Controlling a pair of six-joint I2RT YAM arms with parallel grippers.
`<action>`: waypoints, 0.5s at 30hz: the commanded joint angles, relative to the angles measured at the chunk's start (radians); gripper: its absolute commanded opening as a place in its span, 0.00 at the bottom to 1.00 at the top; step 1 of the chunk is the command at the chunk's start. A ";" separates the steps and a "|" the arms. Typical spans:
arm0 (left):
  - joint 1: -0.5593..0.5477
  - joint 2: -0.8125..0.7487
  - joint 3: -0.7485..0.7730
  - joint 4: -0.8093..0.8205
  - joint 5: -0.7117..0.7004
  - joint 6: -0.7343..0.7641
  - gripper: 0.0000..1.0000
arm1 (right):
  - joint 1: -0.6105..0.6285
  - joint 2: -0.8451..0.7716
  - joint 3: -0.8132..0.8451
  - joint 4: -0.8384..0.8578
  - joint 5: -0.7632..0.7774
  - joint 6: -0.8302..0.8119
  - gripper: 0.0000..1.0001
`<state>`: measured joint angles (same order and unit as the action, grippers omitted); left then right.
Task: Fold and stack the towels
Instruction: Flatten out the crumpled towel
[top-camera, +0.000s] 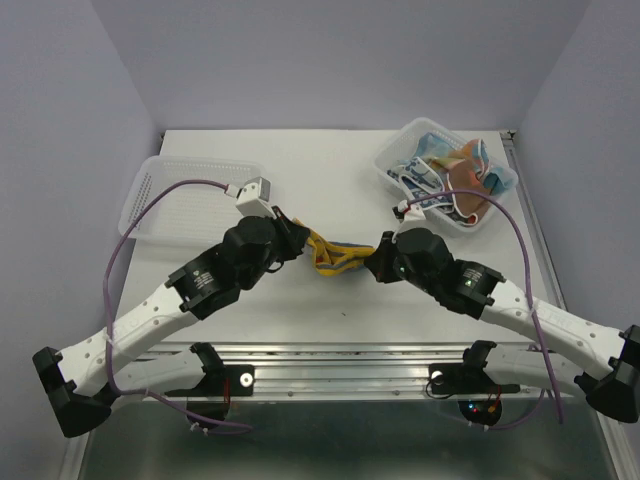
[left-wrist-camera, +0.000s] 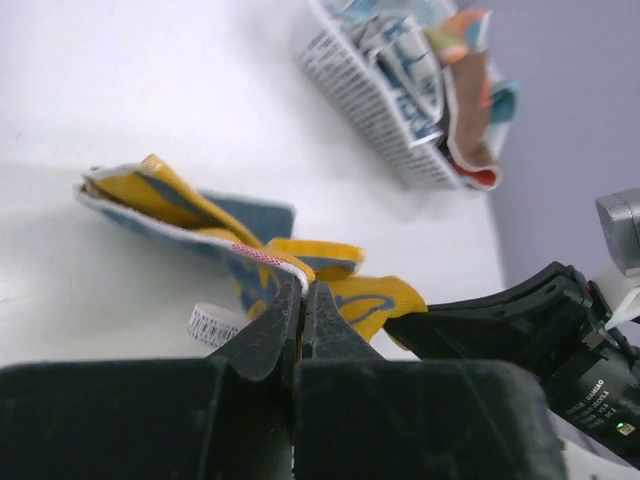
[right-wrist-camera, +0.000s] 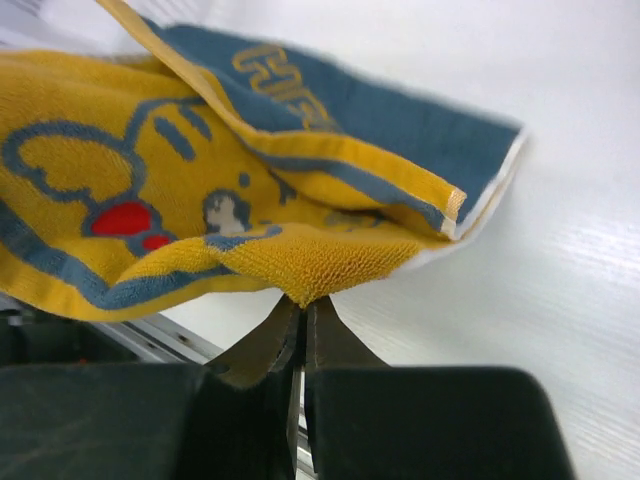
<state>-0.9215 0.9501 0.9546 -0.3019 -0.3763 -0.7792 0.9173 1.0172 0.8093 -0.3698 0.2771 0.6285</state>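
While our left hand and right hand clench its ends, the mustard-yellow, blue-printed terry towel spans between them

The towel sits between the left tool and right tool.

Towel blocks mid-table; left basket, right basket beyond.

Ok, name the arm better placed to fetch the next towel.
Right, probably: the full basket sits just beyond the right gripper, though it and the left gripper are shut on the yellow towel.
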 joint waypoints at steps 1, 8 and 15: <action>-0.007 -0.051 0.117 0.066 -0.024 0.066 0.00 | -0.005 -0.084 0.181 0.026 0.011 -0.072 0.01; -0.008 -0.135 0.260 0.124 0.134 0.130 0.00 | -0.003 -0.135 0.402 0.032 -0.145 -0.148 0.01; -0.008 -0.208 0.300 0.191 0.388 0.117 0.00 | -0.003 -0.155 0.534 0.026 -0.444 -0.151 0.01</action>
<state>-0.9237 0.7670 1.1957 -0.2050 -0.1680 -0.6827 0.9165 0.8776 1.2640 -0.3664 0.0238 0.4999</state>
